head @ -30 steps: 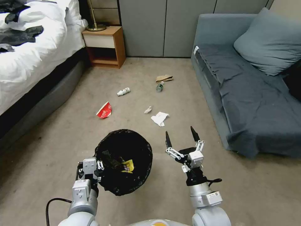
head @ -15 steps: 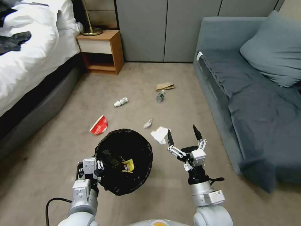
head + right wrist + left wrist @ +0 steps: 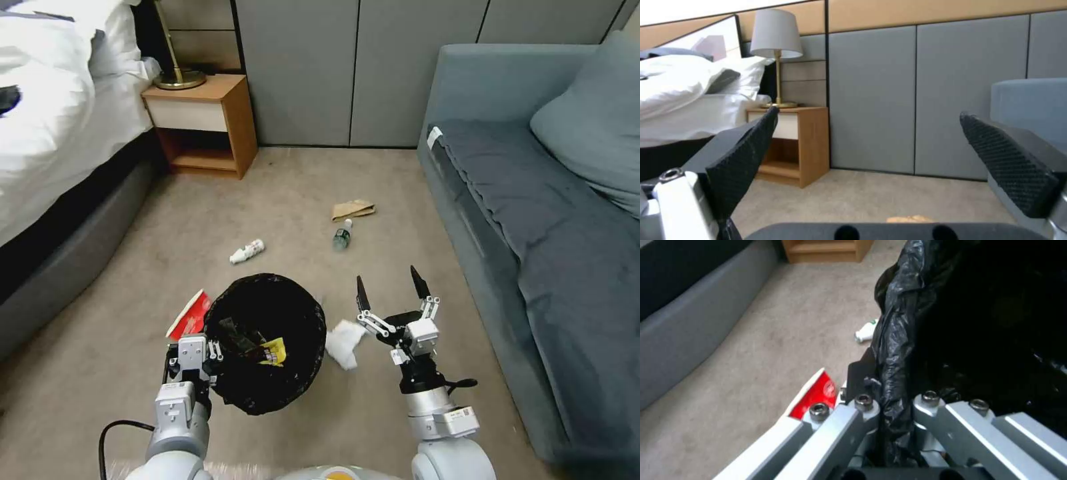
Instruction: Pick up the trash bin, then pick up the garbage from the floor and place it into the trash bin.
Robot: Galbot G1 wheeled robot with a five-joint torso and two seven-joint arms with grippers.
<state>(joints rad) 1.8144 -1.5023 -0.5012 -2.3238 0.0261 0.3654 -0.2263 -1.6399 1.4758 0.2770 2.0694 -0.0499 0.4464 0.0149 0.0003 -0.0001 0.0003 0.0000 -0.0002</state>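
- The left gripper (image 3: 208, 351) clamps the bag-lined rim of the trash bin (image 3: 267, 340), holding it above the beige carpet (image 3: 280, 193); in the left wrist view its jaws pinch the black plastic bag (image 3: 898, 340).
- A yellow wrapper (image 3: 273, 351) lies inside the bin.
- The right gripper (image 3: 392, 288) hangs beside the bin with its jaws spread wide and empty, black fingertips (image 3: 746, 156) pointing toward the grey wall panels (image 3: 925, 93).
- Crumpled white paper (image 3: 343, 343) lies on the floor between bin and right gripper.
- A red wrapper (image 3: 190, 315) sits just beside the bin's left edge.
- Farther off lie a white bottle (image 3: 247, 251), a clear bottle (image 3: 342, 235) and a brown paper bag (image 3: 353, 210).
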